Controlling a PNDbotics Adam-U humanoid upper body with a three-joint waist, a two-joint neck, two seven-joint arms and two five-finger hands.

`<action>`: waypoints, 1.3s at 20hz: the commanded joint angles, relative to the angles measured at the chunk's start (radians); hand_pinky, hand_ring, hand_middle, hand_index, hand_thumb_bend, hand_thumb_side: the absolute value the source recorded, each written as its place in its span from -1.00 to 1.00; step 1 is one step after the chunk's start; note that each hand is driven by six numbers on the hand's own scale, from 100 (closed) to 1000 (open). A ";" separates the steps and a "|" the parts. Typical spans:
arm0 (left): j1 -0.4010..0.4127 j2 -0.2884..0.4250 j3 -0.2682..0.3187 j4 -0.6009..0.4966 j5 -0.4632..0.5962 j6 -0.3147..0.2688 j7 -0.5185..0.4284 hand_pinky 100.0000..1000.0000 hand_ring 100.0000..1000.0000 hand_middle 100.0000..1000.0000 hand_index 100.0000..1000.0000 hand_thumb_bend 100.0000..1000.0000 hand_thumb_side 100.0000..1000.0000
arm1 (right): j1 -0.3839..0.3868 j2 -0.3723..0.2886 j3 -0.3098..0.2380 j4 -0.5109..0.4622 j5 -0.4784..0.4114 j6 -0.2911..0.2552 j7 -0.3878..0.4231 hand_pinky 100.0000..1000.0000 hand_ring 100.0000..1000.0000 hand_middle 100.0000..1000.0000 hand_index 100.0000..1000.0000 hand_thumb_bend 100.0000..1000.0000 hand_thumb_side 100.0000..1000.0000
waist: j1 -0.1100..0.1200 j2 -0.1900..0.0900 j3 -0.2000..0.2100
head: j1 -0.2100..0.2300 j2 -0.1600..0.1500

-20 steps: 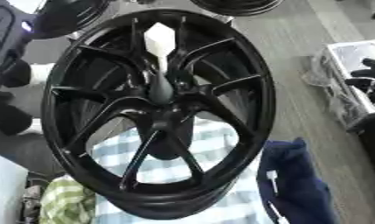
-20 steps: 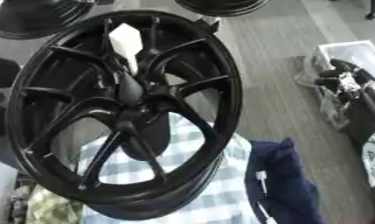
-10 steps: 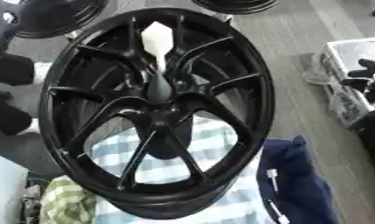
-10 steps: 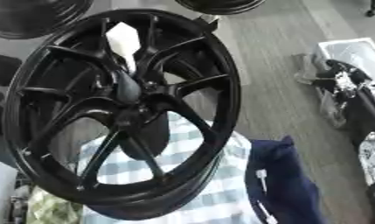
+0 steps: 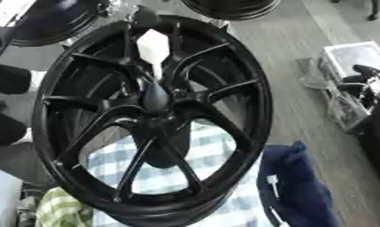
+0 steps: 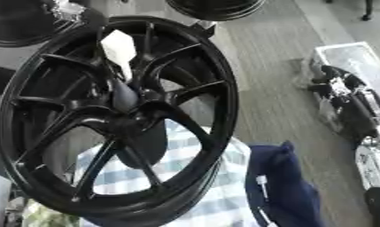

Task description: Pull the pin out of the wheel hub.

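Note:
A large black spoked wheel [image 5: 76, 146] stands tilted and fills most of both views. From its dark hub [image 5: 155, 100] a pin [image 5: 153, 48] sticks up, with a white flat head and a thin pale shaft that runs down into the hub. My right hand [image 6: 341, 91], black with silver parts, shows at the right edge beside a white box, well clear of the wheel and the pin. Dark rounded shapes [image 5: 6, 79] lie against the wheel's left rim at the left edge; I cannot tell whether they are my left hand. Nothing touches the pin.
A blue-and-white checked cloth [image 5: 212, 144] shows through the spokes, and a dark blue cloth [image 5: 289, 186] lies at the lower right. A white box [image 5: 351, 57] sits at the right on the grey wooden floor. Other black wheels [image 5: 227, 6] stand at the top.
The whole picture has shifted a little, so the camera has moved. The pin still stands in the hub and the right hand stays by the box.

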State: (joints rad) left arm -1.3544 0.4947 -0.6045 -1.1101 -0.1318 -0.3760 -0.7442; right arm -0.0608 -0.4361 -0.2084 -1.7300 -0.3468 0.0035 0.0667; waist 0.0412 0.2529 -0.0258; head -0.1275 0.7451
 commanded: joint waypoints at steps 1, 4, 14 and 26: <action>-0.014 0.035 -0.007 -0.035 0.014 -0.151 -0.163 0.85 0.75 0.45 0.58 -0.13 0.65 | -0.004 -0.020 -0.008 -0.011 0.004 0.000 0.001 0.88 0.36 0.21 0.60 -1.00 0.05 | -0.004 -0.016 0.000 | -0.003 -0.005; -0.008 0.042 -0.016 -0.054 0.026 -0.141 -0.163 0.85 0.75 0.45 0.58 -0.13 0.66 | -0.004 -0.020 -0.008 -0.011 0.002 0.001 0.002 0.88 0.36 0.21 0.60 -1.00 0.05 | -0.004 -0.017 0.001 | -0.004 -0.003; 0.013 0.069 -0.046 -0.082 0.006 -0.145 -0.163 0.86 0.75 0.48 0.61 -0.17 0.35 | -0.003 -0.017 -0.008 -0.009 0.000 0.003 0.005 0.88 0.35 0.21 0.60 -1.00 0.07 | -0.005 -0.019 0.007 | -0.006 0.000; 0.024 0.060 -0.032 -0.017 -0.061 -0.190 -0.163 0.86 0.75 0.46 0.62 -0.38 -0.46 | 0.003 -0.009 -0.012 -0.006 0.000 0.004 0.005 0.89 0.36 0.21 0.60 -1.00 0.09 | -0.008 -0.021 0.006 | -0.006 -0.001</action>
State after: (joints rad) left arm -1.3123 0.5366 -0.6542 -1.1268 -0.1858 -0.3862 -0.7340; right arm -0.0533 -0.4321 -0.2089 -1.7292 -0.3468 0.0075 0.0707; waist 0.0391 0.2526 -0.0189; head -0.1332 0.7459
